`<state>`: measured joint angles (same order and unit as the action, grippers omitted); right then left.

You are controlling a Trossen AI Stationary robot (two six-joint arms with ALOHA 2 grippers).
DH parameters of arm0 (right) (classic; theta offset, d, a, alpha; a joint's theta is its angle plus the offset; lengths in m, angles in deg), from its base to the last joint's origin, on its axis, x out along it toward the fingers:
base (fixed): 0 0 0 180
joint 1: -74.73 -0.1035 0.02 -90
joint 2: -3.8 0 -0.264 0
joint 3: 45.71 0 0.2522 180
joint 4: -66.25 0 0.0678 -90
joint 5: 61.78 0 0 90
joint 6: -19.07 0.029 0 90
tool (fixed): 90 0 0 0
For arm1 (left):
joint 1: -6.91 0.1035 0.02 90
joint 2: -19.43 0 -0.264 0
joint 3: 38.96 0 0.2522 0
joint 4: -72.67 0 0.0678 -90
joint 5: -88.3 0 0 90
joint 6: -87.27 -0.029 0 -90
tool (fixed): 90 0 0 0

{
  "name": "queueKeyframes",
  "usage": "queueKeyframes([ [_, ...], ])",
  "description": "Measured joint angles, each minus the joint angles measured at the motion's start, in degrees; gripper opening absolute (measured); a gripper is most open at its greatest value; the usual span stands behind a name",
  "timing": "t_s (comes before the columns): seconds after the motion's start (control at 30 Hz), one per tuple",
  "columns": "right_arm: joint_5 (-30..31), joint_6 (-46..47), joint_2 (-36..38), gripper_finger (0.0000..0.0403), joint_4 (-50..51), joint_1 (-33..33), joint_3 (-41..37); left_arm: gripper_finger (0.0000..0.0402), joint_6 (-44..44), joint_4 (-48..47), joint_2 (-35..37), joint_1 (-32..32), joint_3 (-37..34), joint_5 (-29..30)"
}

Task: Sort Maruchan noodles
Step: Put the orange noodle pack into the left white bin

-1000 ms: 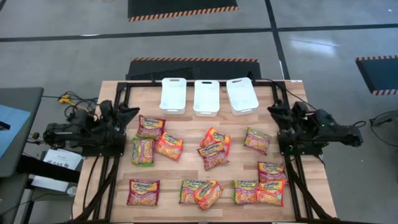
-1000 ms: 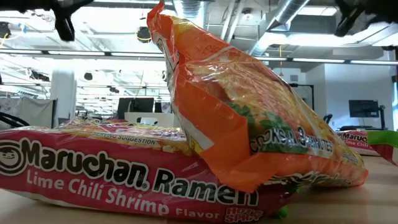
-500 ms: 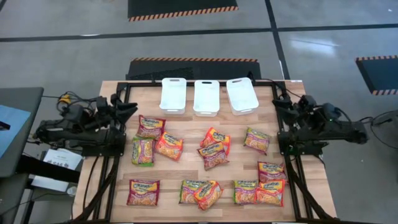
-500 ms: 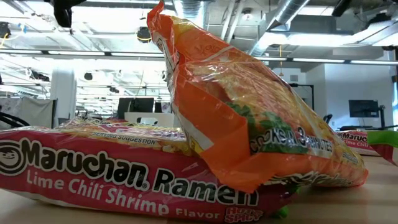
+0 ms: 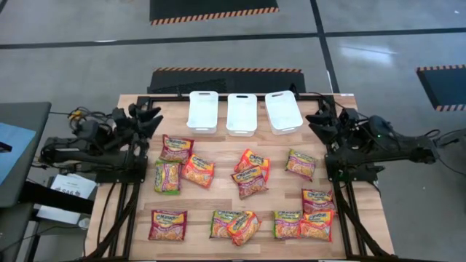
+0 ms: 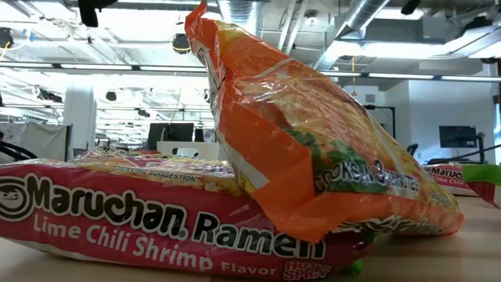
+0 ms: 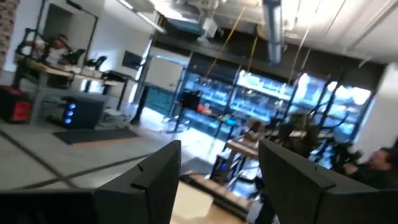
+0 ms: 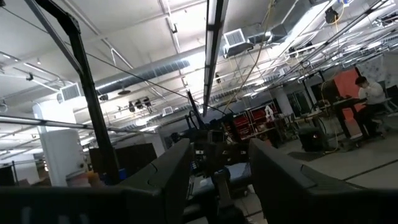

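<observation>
On the wooden bench [image 5: 218,145] we see about a dozen noodle packets [image 5: 247,182] lying flat in loose groups: a few near the left side, a few in the middle, and a row along the near edge, where some packets overlap each other. At the far edge of the bench stand three white bins [image 5: 241,113] side by side, and we see nothing inside them. The left gripper [image 5: 151,120] is at the far left corner of the bench, near the left bin, and its fingers [image 7: 155,180] stand apart with only the room visible between them; it holds nothing. The right gripper [image 5: 314,124] is at the far right corner, just beside the right bin, and its fingers [image 8: 171,168] are also spread with nothing between them. Both grippers are raised and point up towards the room, not at the packets. In the low view an orange packet [image 6: 313,149] leans tilted on top of a pink packet [image 6: 156,223], which lies flat. Far in the room behind, a person [image 8: 370,99] sits at a desk.
</observation>
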<state>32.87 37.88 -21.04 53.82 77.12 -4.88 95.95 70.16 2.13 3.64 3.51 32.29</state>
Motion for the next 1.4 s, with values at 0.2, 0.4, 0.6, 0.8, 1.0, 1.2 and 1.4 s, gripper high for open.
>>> queueKeyframes([
  [0.2,0.0,-0.8,-1.6,0.0189,0.1,0.0,1.4,0.0203,1.1,-1.4,-5.1,0.0,0.0,-1.7],
  [0.4,0.0,-0.9,-1.8,0.0189,0.2,0.0,1.5,0.0193,8.9,-5.6,-12.3,0.3,0.3,-7.6],
  [0.6,0.0,-0.9,-1.8,0.0189,0.2,0.0,1.5,0.0188,15.0,-19.3,-21.4,2.2,6.4,-12.8],
  [0.8,-0.1,-0.8,-1.8,0.0189,0.5,0.0,1.5,0.0187,12.2,-30.0,-29.6,4.2,13.4,-16.8],
  [1.0,-0.3,-0.3,-1.8,0.0189,1.5,-0.1,1.5,0.0187,10.2,-32.5,-34.9,6.2,16.2,-22.5],
  [1.2,-0.4,5.1,-1.8,0.0189,7.4,-0.1,1.5,0.0187,10.1,-33.0,-39.9,8.2,16.2,-29.0],
  [1.4,-0.5,5.2,-1.8,0.0189,10.4,-0.1,1.5,0.0187,6.9,-33.9,-45.5,9.0,16.2,-32.1],
])
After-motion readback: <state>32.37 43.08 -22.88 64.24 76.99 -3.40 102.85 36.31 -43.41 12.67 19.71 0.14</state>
